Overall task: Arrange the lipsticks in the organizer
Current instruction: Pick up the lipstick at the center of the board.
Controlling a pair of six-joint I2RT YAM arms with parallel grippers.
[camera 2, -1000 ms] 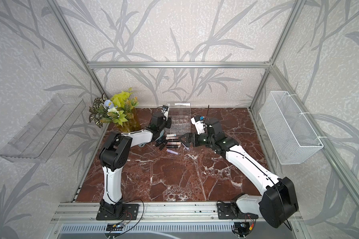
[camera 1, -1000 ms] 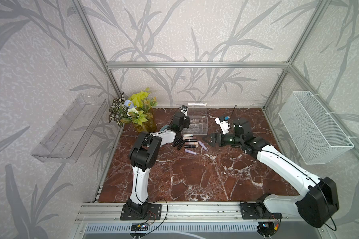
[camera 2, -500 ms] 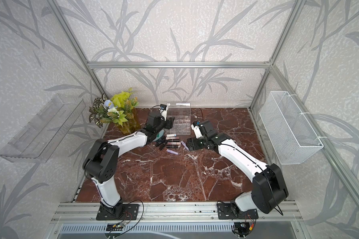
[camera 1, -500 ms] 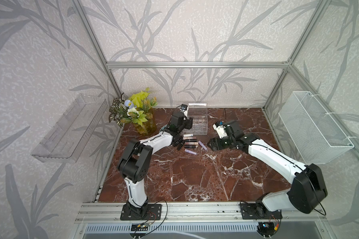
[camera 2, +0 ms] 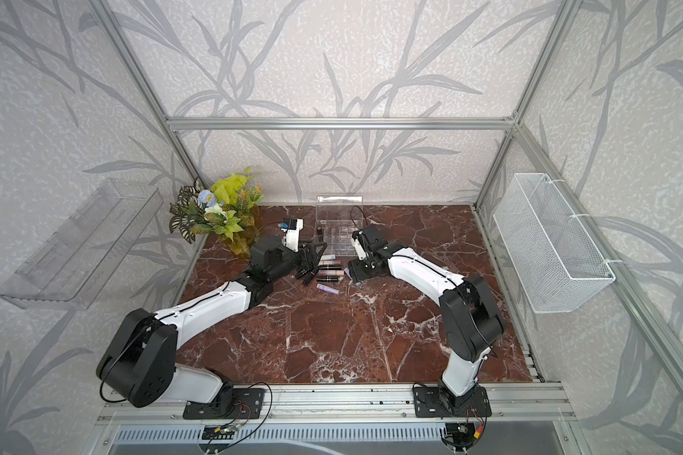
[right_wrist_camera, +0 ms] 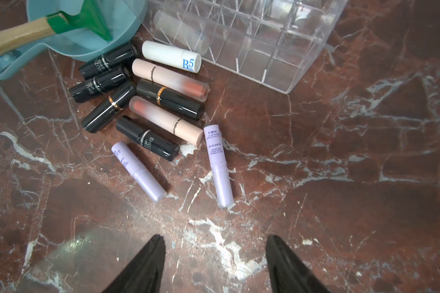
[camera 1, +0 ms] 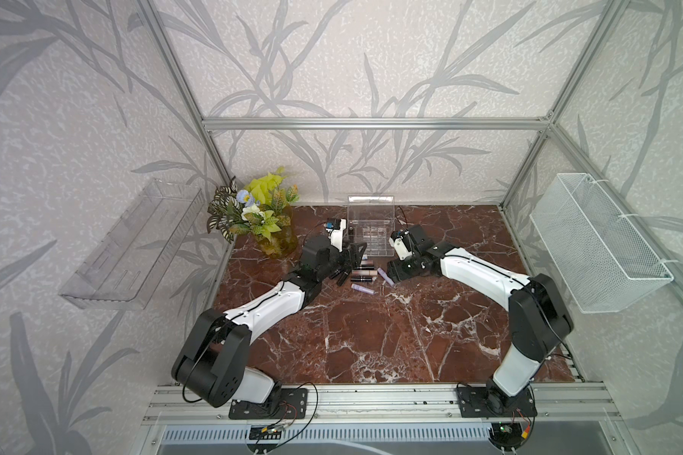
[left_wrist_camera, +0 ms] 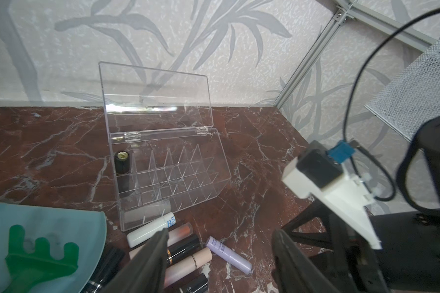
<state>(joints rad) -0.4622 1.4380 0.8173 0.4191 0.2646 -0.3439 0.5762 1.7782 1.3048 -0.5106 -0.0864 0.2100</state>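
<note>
We see the organizer at the middle of the worktop's far edge, lid raised, with one black lipstick upright in an end cell. The remaining lipsticks lie loose just in front of it. The left gripper and right gripper both have their fingers spread apart, with nothing between them.

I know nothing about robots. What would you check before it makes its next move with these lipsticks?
1. Organizer lid open: ok.
2. Free cells: ok; only one black lipstick stands inside.
3. Right gripper open and empty: ok.
4. Nearest lilac lipstick graspable: ok, its sides are free.
5. Left gripper clear of the lipstick pile: not ok, it hangs open over it.
</note>
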